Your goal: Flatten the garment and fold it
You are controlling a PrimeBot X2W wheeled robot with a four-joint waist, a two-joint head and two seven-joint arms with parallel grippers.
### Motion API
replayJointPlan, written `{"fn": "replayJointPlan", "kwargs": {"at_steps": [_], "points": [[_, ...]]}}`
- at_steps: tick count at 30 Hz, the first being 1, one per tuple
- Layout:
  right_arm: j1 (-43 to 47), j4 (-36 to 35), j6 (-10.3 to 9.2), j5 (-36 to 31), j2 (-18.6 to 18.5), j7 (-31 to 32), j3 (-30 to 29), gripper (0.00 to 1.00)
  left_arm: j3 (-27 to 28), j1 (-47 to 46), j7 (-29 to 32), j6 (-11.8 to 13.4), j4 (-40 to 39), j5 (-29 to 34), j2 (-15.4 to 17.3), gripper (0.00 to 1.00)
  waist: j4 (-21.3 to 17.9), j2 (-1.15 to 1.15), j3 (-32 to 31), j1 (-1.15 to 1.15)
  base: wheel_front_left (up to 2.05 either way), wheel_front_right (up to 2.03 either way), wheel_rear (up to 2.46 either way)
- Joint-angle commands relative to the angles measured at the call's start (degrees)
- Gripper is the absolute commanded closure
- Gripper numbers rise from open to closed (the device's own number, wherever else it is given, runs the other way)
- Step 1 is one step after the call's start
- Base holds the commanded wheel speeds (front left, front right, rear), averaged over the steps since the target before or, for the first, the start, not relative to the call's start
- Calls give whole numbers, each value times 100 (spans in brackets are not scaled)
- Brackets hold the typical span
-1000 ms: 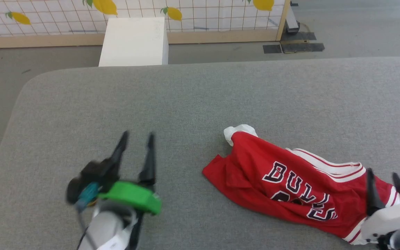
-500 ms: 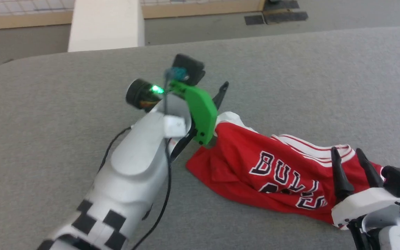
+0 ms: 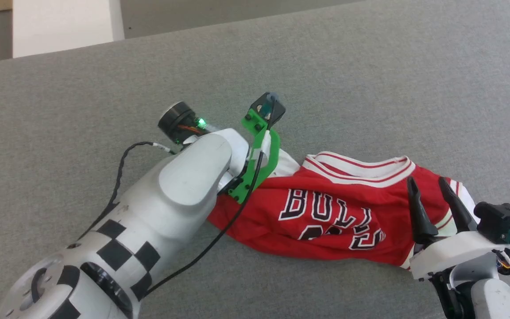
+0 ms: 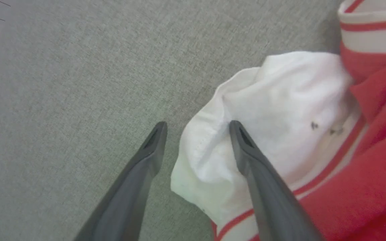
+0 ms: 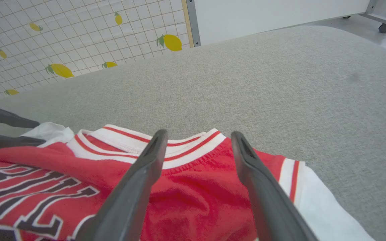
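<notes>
The left gripper [image 4: 198, 124] stood wide open and empty, one finger over the white sleeve [image 4: 280, 100] of the garment [image 3: 326, 212]. The right gripper [image 5: 198, 133], equally spread, held nothing, with the striped collar [image 5: 196, 149] just beyond its fingertips.

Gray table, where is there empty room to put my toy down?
Lots of bare gray table lies beyond the shirt, and more left of the left arm. A bare strip runs along the near edge between it and the right arm. Crowded: the shirt, where both arms reach in.
</notes>
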Motion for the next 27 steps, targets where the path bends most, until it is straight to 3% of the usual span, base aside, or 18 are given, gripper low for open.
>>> {"fn": "replayJointPlan", "kwargs": {"at_steps": [1, 2, 3, 4, 5, 7, 9, 14, 17, 23, 27], "points": [[-107, -10, -9, 48, 0, -45, 45, 0, -186, -57, 211, -36, 50, -101, 102, 0, -76, 0, 78, -1, 0, 0, 0], [-108, -2, -9, 61, 0, -51, 50, 0, -327, -23, 420, -36, 54, -253, 132, 0, -60, 0, 72, -1, 0, 0, 0], [-106, 3, -9, 63, 0, -56, 39, 0, -418, 9, 569, -36, 33, -393, 153, 34, -33, 0, 60, -1, 0, 0, 0], [-101, 9, -9, 62, 0, -59, 25, 0, -485, 42, 718, -37, 12, -557, 190, 91, 8, 0, 39, -1, 0, 0, 0], [-96, 13, -9, 55, 0, -54, 18, 0, -512, 52, 771, -37, -9, -654, 226, 100, 43, 0, 19, -1, 0, 0, 0], [-90, 14, -9, 26, 0, -36, 14, 0, -465, 27, 517, -36, -87, -728, 308, 100, 124, 0, -32, -1, 0, 0, 0], [-81, -1, -9, 4, 0, -31, -26, 0, -263, 48, -124, 120, -162, -739, 346, 100, 243, 0, -114, -1, 0, 0, 0], [4, -42, -9, -101, 0, 70, -125, 0, 364, 490, -1681, 795, -255, -932, 394, 100, 605, 0, -459, -1, 0, 0, 0], [119, -116, -9, -148, 0, 148, -196, 0, 926, 1149, -2611, 1265, -440, -1279, 600, 100, 906, 0, -721, -1, 0, 0, 0], [312, -233, -9, -173, 0, 246, -284, 0, 1620, 2501, -3643, 1839, -1194, -1734, 1184, 100, 1324, 0, -1031, -1, 0, 0, 0], [444, -331, -9, -190, 0, 342, -354, 0, 1892, 3549, -3939, 2201, -2044, -1993, 1552, 100, 1553, 0, -1122, -1, 0, 0, 0]]}}
